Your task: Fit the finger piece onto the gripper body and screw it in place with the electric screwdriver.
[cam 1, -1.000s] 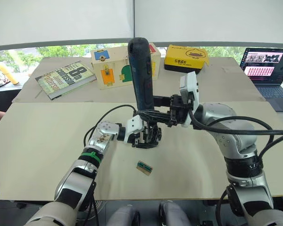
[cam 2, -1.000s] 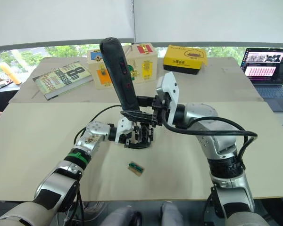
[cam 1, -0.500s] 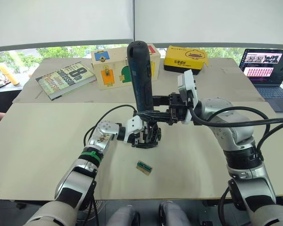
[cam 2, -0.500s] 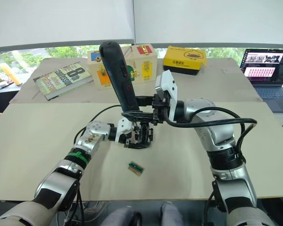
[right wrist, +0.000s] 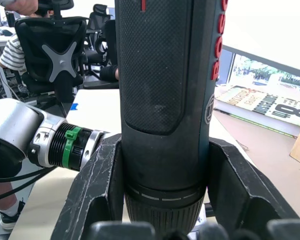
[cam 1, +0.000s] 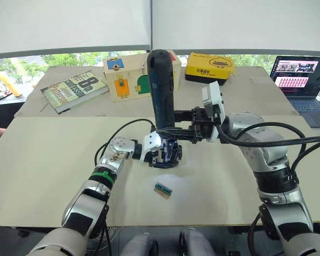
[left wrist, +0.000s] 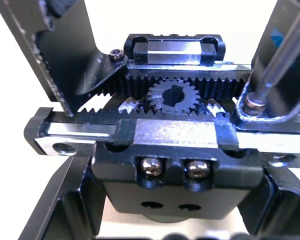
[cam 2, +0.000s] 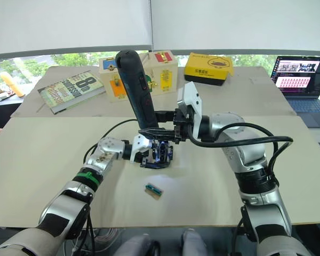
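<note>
Gripping dark electric screwdriver (cam 1: 162,88), right gripper (cam 1: 177,130); left gripper (cam 1: 161,154) seemingly clamps gripper body (left wrist: 175,150).

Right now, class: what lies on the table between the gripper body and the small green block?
Nothing: in the left eye view, bare table separates the gripper body from the small green block.

The right hand (cam 2: 159,129) grips the screwdriver (cam 2: 137,88) upright over the gripper body (cam 2: 159,154), which the left hand (cam 2: 145,152) holds on the worktop (cam 2: 37,165).
</note>
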Motion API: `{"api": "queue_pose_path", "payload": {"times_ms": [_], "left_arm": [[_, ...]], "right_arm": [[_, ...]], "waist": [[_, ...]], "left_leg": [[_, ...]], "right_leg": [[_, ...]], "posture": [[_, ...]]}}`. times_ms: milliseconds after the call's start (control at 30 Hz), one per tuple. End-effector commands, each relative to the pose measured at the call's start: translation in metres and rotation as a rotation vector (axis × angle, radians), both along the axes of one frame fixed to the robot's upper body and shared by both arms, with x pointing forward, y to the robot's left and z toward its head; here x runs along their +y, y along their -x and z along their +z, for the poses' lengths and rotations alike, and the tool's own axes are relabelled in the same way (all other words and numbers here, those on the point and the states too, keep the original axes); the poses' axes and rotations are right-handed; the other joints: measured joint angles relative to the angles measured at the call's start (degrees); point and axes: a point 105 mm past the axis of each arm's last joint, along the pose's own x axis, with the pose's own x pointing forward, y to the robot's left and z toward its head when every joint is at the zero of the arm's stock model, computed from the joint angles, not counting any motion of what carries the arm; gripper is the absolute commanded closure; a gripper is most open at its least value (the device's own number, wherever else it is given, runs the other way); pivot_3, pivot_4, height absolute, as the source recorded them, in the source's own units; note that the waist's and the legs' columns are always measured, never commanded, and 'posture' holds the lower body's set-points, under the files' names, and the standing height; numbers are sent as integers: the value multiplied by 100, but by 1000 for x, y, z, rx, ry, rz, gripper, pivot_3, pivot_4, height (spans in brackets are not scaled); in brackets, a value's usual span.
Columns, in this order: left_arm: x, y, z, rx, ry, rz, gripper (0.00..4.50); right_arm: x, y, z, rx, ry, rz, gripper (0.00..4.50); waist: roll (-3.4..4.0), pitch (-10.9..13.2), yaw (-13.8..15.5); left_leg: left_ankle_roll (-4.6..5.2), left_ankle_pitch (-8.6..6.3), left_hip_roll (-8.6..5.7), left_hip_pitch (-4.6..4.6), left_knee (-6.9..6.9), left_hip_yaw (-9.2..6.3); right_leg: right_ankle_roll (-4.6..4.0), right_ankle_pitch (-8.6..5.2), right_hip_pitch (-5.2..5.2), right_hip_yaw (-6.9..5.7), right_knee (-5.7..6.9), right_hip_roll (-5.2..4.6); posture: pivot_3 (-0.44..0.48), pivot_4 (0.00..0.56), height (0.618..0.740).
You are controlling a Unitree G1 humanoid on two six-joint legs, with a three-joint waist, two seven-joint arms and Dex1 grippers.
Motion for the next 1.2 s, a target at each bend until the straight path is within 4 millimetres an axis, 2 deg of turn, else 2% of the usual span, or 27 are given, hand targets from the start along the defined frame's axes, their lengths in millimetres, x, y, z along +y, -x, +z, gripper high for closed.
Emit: {"api": "queue_pose_path", "payload": {"times_ms": [33,300,633,800,900,1000,1133,1200], "left_arm": [[5,-4,16,-68,31,3,1674],[5,-4,16,-70,34,5,1674],[3,-5,14,-49,34,11,1674],[4,-2,9,-31,22,1,1674],[4,0,5,-26,12,-4,1674],[4,-1,5,-25,11,3,1674],[8,-7,6,-6,6,39,1674],[15,-8,10,-6,2,41,633]], "right_arm": [[-13,-14,-46,142,128,-98,2608],[-16,-19,-30,92,79,-124,2608],[-11,7,26,-136,-54,-52,2608],[-8,25,78,-189,-208,-2,2608],[-7,34,97,-181,-256,26,2608],[-5,42,104,-170,-281,66,2608],[4,56,102,-105,-297,168,2608],[10,65,97,-65,-286,237,2608]], "waist": [[0,0,0],[0,0,2],[0,0,0],[-1,4,-1],[0,5,-2],[0,5,-5],[0,5,-9],[0,5,-9]], "left_leg": [[0,0,0,0,0,0],[0,0,0,0,-1,0],[0,0,0,-19,2,0],[0,0,0,-35,6,0],[0,0,0,-40,7,0],[0,0,0,-35,-2,-6],[0,0,0,-37,5,-6],[0,0,0,-37,11,-6]], "right_leg": [[0,0,0,0,0,0],[0,0,-1,1,0,0],[0,0,-15,1,-1,0],[0,0,-28,-3,-1,1],[0,0,-34,-5,-1,1],[0,0,-32,-12,-2,1],[0,0,-28,-11,-1,-1],[0,0,-25,-11,0,-1]], "posture": [[0,150,740],[0,150,740],[0,150,740],[0,150,740],[0,150,740],[0,150,740],[0,150,740],[0,150,740]]}}
